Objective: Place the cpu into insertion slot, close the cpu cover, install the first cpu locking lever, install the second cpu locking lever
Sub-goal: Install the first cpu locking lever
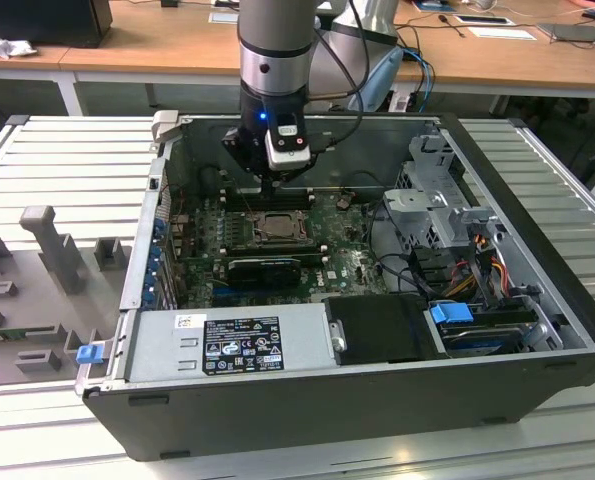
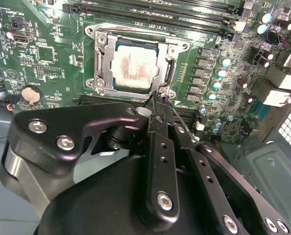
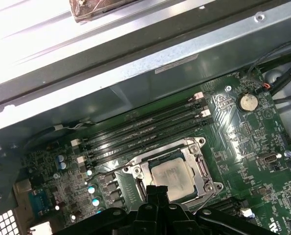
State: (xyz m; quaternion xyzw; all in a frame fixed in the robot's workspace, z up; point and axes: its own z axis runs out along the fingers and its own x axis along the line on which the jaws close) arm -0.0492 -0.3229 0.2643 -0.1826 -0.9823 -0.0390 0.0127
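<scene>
The cpu [image 2: 134, 66] lies flat in the insertion slot [image 2: 177, 46], its pale metal face smeared with brownish paste. The silvery cpu cover [image 2: 102, 58] lies down around it as a frame. My gripper [image 2: 156, 100] hangs just above one corner of the socket, its black fingers [image 2: 160, 142] pressed together and shut. A thin wire locking lever [image 2: 182, 120] runs beside the fingertips; I cannot tell whether they touch it. In the first wrist view the gripper [image 3: 155, 192] sits at the edge of the cpu [image 3: 172, 177]. In the exterior view the gripper [image 1: 274, 190] points down over the cpu [image 1: 275, 228].
Long black memory slots [image 2: 155, 14] run beside the socket. A black graphics card [image 1: 264, 268] lies across the board on the socket's other side. The power supply [image 1: 227, 340] fills the case's front, a drive cage [image 1: 447, 200] stands on the exterior view's right, and cables [image 1: 477, 270] run beside it.
</scene>
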